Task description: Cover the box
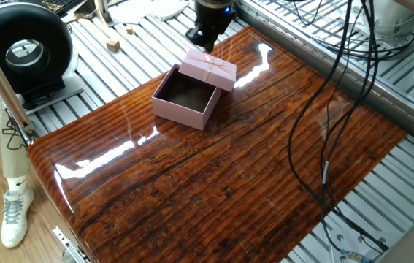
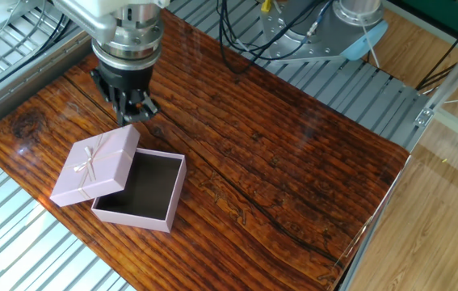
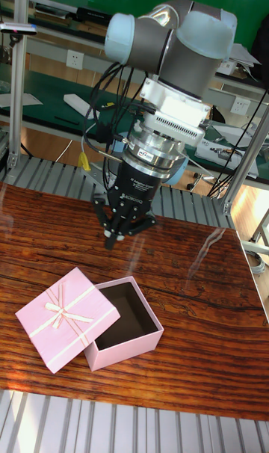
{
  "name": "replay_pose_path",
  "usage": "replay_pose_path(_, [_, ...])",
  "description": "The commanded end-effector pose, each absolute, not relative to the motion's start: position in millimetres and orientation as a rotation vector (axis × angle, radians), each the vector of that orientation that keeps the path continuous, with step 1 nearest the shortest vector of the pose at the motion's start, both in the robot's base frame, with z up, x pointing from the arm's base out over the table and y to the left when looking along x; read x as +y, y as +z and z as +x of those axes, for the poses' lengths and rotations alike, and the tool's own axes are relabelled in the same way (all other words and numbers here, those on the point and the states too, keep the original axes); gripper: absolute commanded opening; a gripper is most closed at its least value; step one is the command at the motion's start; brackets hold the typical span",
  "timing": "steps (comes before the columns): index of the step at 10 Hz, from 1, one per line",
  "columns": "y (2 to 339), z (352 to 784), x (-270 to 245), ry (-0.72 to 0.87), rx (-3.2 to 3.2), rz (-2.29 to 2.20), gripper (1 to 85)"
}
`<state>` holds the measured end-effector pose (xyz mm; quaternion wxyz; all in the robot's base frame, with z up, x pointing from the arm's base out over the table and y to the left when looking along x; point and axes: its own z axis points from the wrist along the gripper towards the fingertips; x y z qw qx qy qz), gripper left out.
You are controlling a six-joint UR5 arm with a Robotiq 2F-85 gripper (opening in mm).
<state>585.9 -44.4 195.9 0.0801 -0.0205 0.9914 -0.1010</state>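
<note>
Box: small square pale pink cardboard box (image 2: pixel 141 192), dark inside, uncovered, on the glossy brown wooden worktop (image 2: pixel 277 162).
Lid: matching pink bowed lid (image 2: pixel 95 164) propped on one box wall.
My jaws (image 3: pixel 119 232): empty, hovering near lid; closed.
Progress: covering not yet done.

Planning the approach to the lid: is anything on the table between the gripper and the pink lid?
Nothing visible. The gripper hangs just behind the lid, with only bare table between them. The lid leans tilted on one edge of the open box, whose dark inside shows nothing in it.
</note>
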Motion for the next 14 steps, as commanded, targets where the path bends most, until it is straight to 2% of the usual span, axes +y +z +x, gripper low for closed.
replay_pose_path(1, [199.3, 570.4, -44.2, -0.336, 3.02, -0.104, 1.0])
replay_pose_path(2, [201.7, 562.9, -38.8, -0.304, 3.045, -0.134, 1.0])
replay_pose_path(5, [207.9, 583.7, -4.6, -0.146, 2.96, -0.428, 1.0])
replay_pose_path(6, [209.9, 589.5, -14.8, -0.228, 2.928, -0.556, 1.0])
replay_pose_path(8, [202.7, 598.1, -15.0, -0.262, 2.915, -0.642, 1.0])
replay_pose_path(12, [191.0, 588.3, -18.8, -0.27, 3.002, -0.643, 1.0])
replay_pose_path(14, [185.9, 589.6, -16.4, -0.263, 2.991, -0.702, 4.0])
